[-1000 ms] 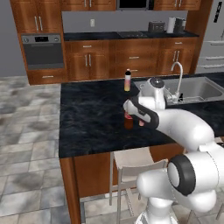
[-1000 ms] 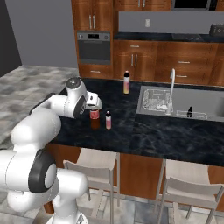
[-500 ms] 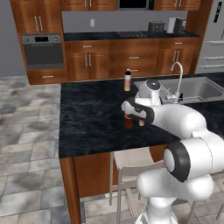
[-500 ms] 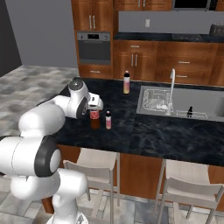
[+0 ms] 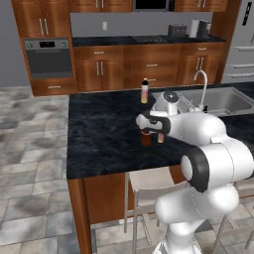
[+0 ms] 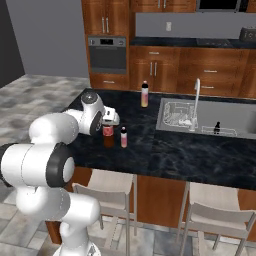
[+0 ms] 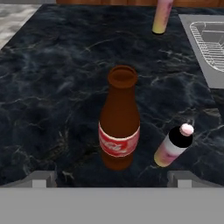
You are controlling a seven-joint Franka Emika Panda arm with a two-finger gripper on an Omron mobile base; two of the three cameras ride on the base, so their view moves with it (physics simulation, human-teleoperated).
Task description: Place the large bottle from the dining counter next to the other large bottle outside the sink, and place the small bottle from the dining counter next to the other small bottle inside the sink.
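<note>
My gripper [image 7: 112,177], jaws fully spread and empty, hangs above the upright large bottle [image 7: 119,131], frame centre, its long axis vertical.

White arm folded forward from base, elbow bent, forearm reaching out level, wrist turned so hand points down. End effector [image 5: 149,120] hangs with fingers spread wide, nothing between them. From right base view end effector [image 6: 108,118] sits at end of short dark-jointed wrist, upper arm bulky in foreground. Hand view: two finger tips [image 7: 42,178] far apart at bottom corners
</note>
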